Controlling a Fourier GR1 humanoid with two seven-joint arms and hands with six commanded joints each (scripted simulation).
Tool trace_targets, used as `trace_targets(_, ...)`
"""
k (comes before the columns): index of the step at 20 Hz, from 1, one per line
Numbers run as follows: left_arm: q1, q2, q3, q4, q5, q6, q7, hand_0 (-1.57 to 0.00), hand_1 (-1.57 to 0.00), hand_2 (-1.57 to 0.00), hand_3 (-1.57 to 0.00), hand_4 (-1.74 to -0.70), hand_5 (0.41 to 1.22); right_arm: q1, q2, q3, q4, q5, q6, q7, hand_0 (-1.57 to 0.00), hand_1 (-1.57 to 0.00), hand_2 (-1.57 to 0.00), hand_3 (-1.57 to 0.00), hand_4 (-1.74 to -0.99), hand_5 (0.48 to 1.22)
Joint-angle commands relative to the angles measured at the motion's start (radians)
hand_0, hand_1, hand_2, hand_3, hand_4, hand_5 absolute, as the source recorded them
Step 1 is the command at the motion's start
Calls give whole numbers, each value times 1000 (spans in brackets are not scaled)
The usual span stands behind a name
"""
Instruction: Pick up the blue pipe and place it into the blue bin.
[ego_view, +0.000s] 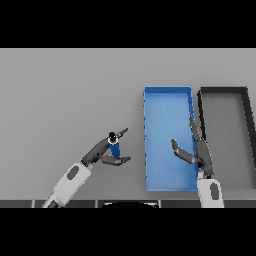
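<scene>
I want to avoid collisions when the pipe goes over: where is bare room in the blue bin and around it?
The far part of the blue bin is bare, bordered by its rear wall. Its near right part is crowded by the right hand. The table left of the bin is bare, except where the left hand holds the blue pipe. The black bin looks bare inside.

Two white forearms with grey oval patches, each ending in a dark hand: left hand (102, 152), right hand (196, 150), slim charcoal fingers, glossy dark wrists.
</scene>
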Motion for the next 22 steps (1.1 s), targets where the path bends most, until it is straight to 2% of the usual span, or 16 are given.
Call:
trace_targets(1,0,-18,7,10,18,-2,-6,1,-41,-151,-121,-1186,550,-8,-4,-7,5,-6,1,11,1,1,1,1,-1213,655)
trace_targets(2,12,-32,7,5,29,-1,-11,-10,-156,-308,-276,-1243,613,-12,-3,-9,9,-11,3,8,1,1,1,1,-1217,655)
trace_targets(3,12,-48,16,14,43,3,-20,-125,-319,-485,-535,-1281,735,-4,-8,-7,4,-12,9,11,1,1,1,1,-1220,656)
trace_targets(5,16,-58,24,4,60,10,-8,-602,-752,-865,-908,-1439,910,-11,-1,-4,14,-7,5,9,1,1,1,1,-1219,657)
trace_targets(6,22,-61,20,1,63,0,-16,-796,-915,-1006,-1030,-1497,972,-16,-2,-7,16,-13,8,6,1,1,1,1,-1224,658)
trace_targets(8,18,-72,10,5,55,1,-31,-1075,-1151,-1210,-1194,-1580,1062,-25,-2,-12,25,-23,12,18,1,1,1,1,-1233,660)
trace_targets(9,18,-66,2,3,41,12,-46,-1174,-1235,-1282,-1270,-1553,1094,-30,-6,-12,24,-25,17,24,1,1,1,1,-1228,656)
trace_targets(12,26,-85,-11,-20,9,43,-55,-1368,-1399,-1423,-1417,-1501,1156,-26,7,-7,20,-30,16,34,1,1,1,1,-1221,638)
trace_targets(13,39,-88,-14,-24,-3,44,-83,-1408,-1434,-1453,-1448,-1492,1169,-28,10,-4,24,-24,14,29,1,1,1,1,-1220,635)
trace_targets(17,18,-103,11,-95,3,47,-89,-1504,-1515,-1522,-1520,-1471,1200,-39,2,-14,28,-38,21,32,1,1,1,1,-1229,633)
trace_targets(22,-40,-122,25,-185,23,17,-7,-1549,-1553,-1555,-1554,-1466,1214,-30,-8,-10,29,-4,7,26,1,1,1,1,-1194,642)
